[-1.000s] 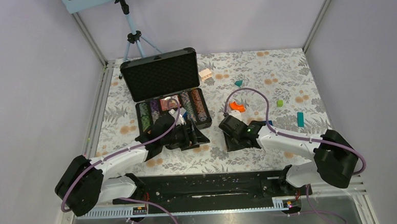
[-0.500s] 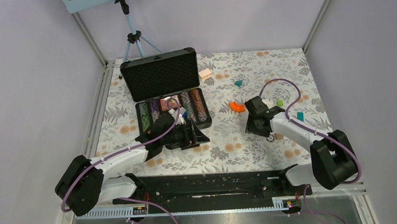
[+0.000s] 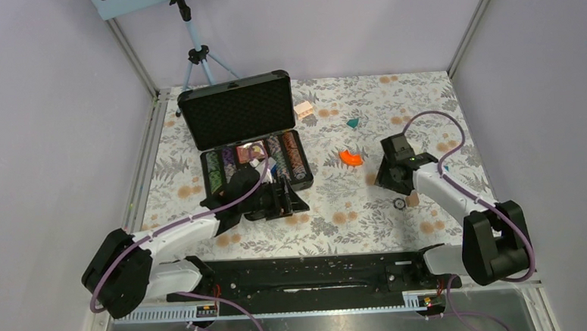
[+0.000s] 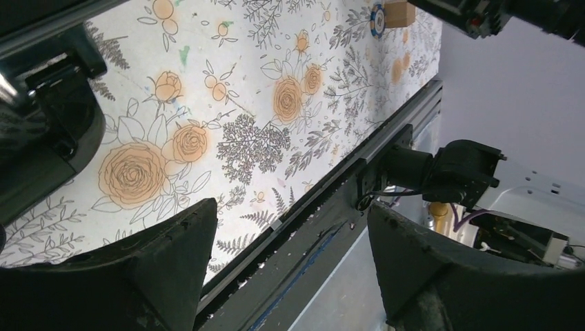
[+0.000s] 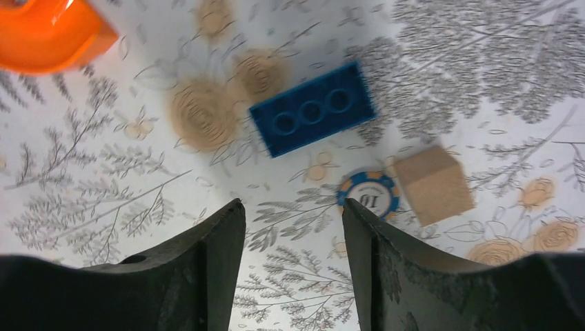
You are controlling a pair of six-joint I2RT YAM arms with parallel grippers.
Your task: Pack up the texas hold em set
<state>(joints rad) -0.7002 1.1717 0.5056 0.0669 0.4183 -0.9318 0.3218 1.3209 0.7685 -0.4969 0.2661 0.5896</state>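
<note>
Briefcase (image 3: 236, 111) sits open; left end effector (image 4: 293, 262) spread empty, right end effector (image 5: 291, 214) released near a loose chip (image 5: 368, 194).

The top external camera sits high above and behind the arm bases, looking down and forward over the whole floral table (image 3: 339, 224) to the far walls. The left wrist camera is low and close over the table's near left part, facing right along the near rail (image 4: 324, 207) between its own fingers (image 4: 165, 269). The right wrist camera looks almost straight down from close by, on the right. All three views share the poker chip (image 5: 368, 194) and the tan cube (image 5: 434, 185) beside it.
</note>
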